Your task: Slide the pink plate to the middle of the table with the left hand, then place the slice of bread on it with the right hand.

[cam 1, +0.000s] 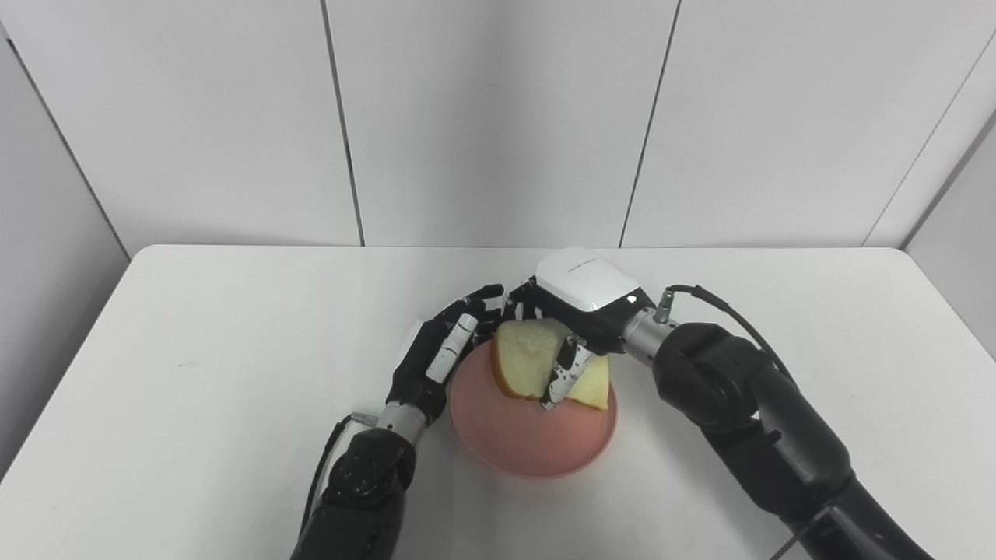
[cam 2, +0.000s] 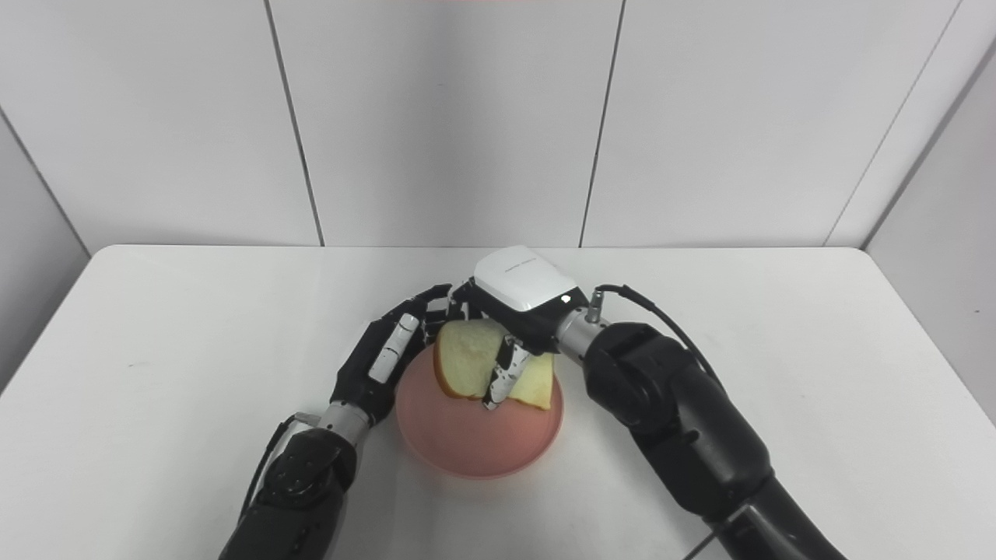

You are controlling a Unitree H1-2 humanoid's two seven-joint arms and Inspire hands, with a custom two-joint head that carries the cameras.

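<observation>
The pink plate [cam 1: 513, 443] lies on the white table near its middle, toward the front. A slice of bread [cam 1: 523, 365] with a brown crust stands tilted over the plate's far half, held in my right hand [cam 1: 580, 311], whose thumb presses its front face and whose fingers are hidden behind it. Whether the bread's lower edge touches the plate I cannot tell. My left hand [cam 1: 440, 350] rests against the plate's left rim with its fingers curved around the far left edge, close to the right hand's fingertips.
The white table [cam 1: 233, 350] ends at grey wall panels at the back and on both sides. Both black forearms come in from the bottom edge, one on each side of the plate.
</observation>
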